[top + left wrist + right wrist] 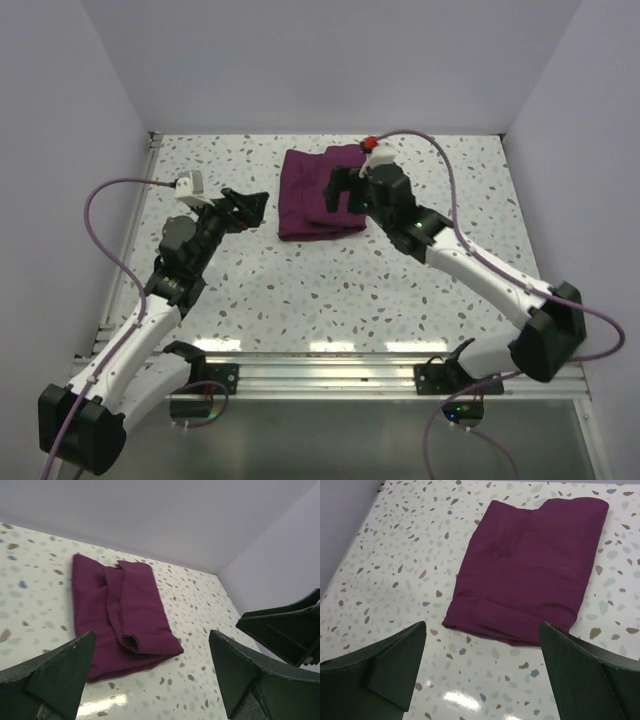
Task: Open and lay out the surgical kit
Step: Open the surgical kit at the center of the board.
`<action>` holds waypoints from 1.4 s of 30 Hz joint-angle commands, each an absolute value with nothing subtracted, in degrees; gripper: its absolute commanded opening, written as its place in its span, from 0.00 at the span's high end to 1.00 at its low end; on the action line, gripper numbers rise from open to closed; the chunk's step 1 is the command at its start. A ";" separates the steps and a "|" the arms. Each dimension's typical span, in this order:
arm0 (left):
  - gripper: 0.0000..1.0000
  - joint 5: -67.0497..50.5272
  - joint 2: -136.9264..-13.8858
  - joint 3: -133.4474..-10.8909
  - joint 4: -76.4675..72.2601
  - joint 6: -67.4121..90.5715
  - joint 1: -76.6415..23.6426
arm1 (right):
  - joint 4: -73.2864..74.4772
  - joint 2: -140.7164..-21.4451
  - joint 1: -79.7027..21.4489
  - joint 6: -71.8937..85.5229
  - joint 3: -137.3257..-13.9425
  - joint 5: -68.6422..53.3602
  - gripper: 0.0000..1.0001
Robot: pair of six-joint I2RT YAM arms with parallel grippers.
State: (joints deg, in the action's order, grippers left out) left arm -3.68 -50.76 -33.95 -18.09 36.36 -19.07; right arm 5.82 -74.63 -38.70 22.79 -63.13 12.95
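Observation:
The surgical kit [312, 196] is a folded dark magenta cloth bundle lying at the back middle of the table. It also shows in the left wrist view [120, 610] and the right wrist view [530, 565]. No steel tray or instruments show; only cloth is visible. My left gripper [250, 207] is open and empty, just left of the bundle, its jaws wide apart [151, 647]. My right gripper [345, 192] is open and empty, hovering over the bundle's right part, jaws wide apart [482, 635]. Its fingers [285, 627] show at the right of the left wrist view.
The speckled white table [300, 290] is walled by pale panels at the back and both sides. A metal rail [330, 360] runs along the near edge by the arm bases. Purple cables loop from both arms.

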 commanded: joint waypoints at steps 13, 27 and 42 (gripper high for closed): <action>0.00 13.62 -37.71 -28.48 8.61 37.62 -19.25 | 23.38 -118.80 -47.64 18.46 -98.96 31.46 0.04; 0.00 13.27 -39.55 -26.63 7.47 38.76 -19.25 | 28.03 -128.23 -47.81 18.90 -107.40 35.15 1.00; 0.00 14.85 -40.69 -27.42 7.38 38.50 -19.16 | 29.35 -111.98 -34.20 26.35 -97.58 49.56 1.00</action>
State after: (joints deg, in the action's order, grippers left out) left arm 13.52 -40.51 -26.55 8.38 38.37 -19.16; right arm 27.53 -119.09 -40.69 20.69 -101.36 42.61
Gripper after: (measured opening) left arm 0.996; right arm 0.019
